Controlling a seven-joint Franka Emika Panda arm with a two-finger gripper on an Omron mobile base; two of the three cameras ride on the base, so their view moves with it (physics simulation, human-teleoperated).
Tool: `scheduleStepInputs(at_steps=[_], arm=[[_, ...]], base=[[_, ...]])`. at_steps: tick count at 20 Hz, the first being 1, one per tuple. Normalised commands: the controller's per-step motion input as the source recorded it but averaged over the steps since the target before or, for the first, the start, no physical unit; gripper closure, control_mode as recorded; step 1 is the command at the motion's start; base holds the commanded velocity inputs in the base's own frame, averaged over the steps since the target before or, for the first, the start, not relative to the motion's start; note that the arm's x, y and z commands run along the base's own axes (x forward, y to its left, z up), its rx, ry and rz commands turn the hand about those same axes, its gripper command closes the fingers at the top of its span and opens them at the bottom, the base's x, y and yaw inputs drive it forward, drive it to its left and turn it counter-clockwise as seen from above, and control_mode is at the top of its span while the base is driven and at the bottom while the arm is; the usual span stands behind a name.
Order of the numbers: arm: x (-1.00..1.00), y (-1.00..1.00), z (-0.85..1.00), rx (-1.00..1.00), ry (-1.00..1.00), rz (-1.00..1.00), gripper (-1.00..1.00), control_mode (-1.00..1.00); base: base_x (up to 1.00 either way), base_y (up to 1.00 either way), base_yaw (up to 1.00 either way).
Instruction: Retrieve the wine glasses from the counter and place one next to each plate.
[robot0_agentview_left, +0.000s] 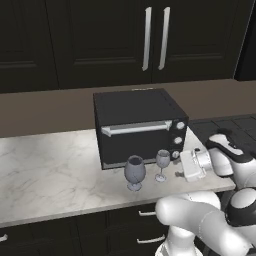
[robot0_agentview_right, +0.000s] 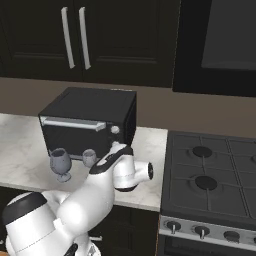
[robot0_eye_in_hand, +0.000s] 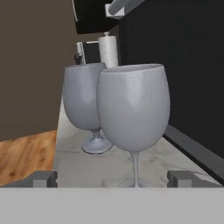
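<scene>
The counter is a long pale marble top over black drawers, and a stove with gas burners joins it on the right. A black toaster oven stands on the counter near the back wall, with its door closed. In front of it stand the two wine glasses, both upright and both with nothing inside. The rounder glass is to the left and nearer the front edge; the slimmer glass is just beside it on the right, closer to the oven. The gripper is low over the counter, just right of the slimmer glass, with its jaws wide apart. In the hand view the stem of this glass stands between the two fingertips, but they do not touch it
</scene>
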Motion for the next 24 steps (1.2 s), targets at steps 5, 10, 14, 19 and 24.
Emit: scheduleStepInputs(at_steps=[5, 10, 14, 19, 24], arm=[[0.09, 0.03, -0.06, 0.01, 0.0, 0.0, -1.0, -1.0], [0.2, 0.03, -0.1, 0.03, 0.03, 0.0, -1.0, -1.0], [0.17, 0.02, -0.18, 0.07, 0.01, 0.0, -1.0, -1.0], [0.24, 0.03, -0.2, 0.06, 0.0, 0.0, -1.0, -1.0], [0.33, 0.02, -0.16, 0.03, 0.0, 0.0, -1.0, -1.0]], base=[[0.0, 0.0, 0.0], [0.0, 0.0, 0.0], [0.0, 0.0, 0.0], [0.0, 0.0, 0.0], [0.0, 0.0, 0.0]])
